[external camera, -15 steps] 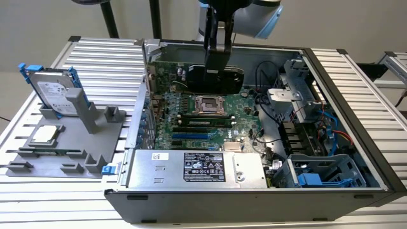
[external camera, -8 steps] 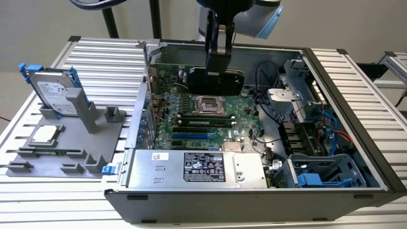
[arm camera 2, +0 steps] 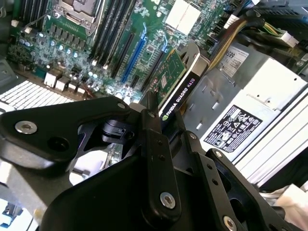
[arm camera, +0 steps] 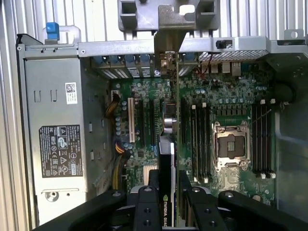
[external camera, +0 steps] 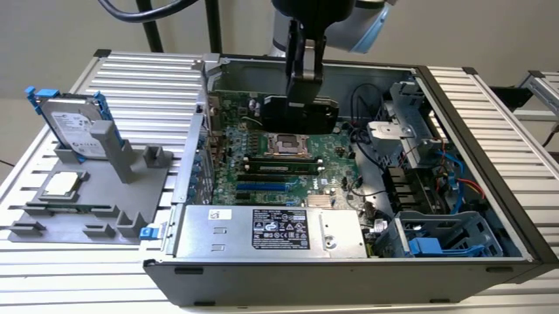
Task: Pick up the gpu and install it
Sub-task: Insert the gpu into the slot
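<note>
Gripper (external camera: 302,90) pinches the gpu (external camera: 300,115) upright over the motherboard's (external camera: 336,149) middle inside the open case (external camera: 349,288). Lowered crooked, its edge could jam or scrape board parts.

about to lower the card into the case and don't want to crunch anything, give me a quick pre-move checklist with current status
1. Grip on the gpu: the gripper is clamped on its two faces in both wrist views. ok
2. Card free of the motherboard: it hangs above the board in the exterior view, not seated. ok
3. Card edge parallel to the expansion slots: yes, in the first wrist view. ok
4. Card directly over the intended slot: cannot tell
5. Yellow cables beside the power supply apart from the card: ok
</note>
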Tool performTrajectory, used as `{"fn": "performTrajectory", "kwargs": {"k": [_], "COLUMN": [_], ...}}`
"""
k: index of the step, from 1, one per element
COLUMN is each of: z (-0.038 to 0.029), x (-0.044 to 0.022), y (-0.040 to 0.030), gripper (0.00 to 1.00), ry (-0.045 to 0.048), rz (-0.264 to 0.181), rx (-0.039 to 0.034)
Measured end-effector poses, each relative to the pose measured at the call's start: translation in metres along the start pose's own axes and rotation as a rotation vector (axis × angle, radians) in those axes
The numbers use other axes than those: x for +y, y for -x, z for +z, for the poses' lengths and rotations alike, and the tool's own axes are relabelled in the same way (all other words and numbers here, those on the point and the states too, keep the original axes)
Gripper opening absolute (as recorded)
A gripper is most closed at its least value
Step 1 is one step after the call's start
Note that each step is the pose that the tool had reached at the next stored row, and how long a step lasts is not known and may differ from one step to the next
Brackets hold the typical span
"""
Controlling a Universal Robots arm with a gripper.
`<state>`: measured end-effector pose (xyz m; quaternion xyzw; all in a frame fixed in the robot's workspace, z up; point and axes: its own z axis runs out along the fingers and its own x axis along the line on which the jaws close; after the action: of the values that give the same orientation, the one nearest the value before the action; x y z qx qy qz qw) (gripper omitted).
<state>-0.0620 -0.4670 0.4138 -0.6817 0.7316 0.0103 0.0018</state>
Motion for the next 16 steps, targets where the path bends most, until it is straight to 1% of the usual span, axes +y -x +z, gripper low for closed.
{"fn": "performTrajectory", "kwargs": {"k": [16], "z": [0.0079], "x": [-0.0048], "y": [0.0003], "gripper": [0.00], "ry": [-0.0006], "rz": [0.000], "rx": [0.0093]}}
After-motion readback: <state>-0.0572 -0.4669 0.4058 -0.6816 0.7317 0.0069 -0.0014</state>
